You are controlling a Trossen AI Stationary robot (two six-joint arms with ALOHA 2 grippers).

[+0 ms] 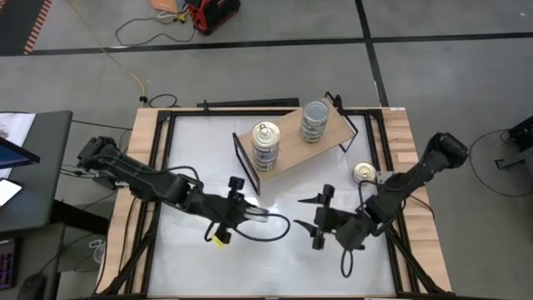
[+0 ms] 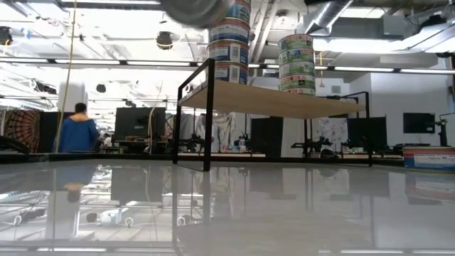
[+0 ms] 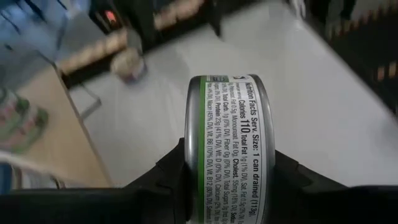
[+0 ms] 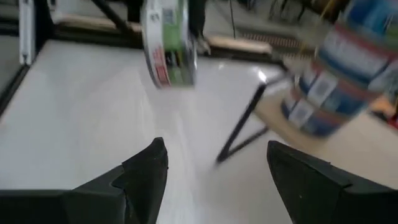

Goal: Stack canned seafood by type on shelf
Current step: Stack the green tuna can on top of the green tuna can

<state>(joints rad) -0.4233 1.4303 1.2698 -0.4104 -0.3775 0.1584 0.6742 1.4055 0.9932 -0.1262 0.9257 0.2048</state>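
The shelf point(image 1: 287, 133) stands at the table's far middle, a tan board on a thin black frame. Two stacks of tins stand on it: a blue-labelled one point(image 1: 265, 147) at its left end and a green-labelled one point(image 1: 314, 122) toward its right. A single gold-topped tin point(image 1: 363, 172) sits on the table right of the shelf. My left gripper point(image 1: 250, 216) is shut on a green-labelled tin point(image 3: 227, 137) in the air, nearer than the shelf. My right gripper point(image 1: 314, 227) hovers open just right of it, with nothing between its fingers point(image 4: 146, 171). My left gripper pinches the green-labelled tin between its two fingers point(image 3: 169, 177), one on each flat face. The label wall point(image 3: 231, 162) faces the wrist camera, so the tin stands on edge. The fingers come from the table's left, slanting slightly down. The tin hangs clear of the table.
The black frame of the shelf point(image 4: 242, 127) stands close to the left gripper's far side. Bare white tabletop point(image 1: 275, 267) lies below and nearer than both grippers. Wooden edges point(image 1: 141, 167) and black rails border the table. A person point(image 2: 77, 131) stands in the room beyond.
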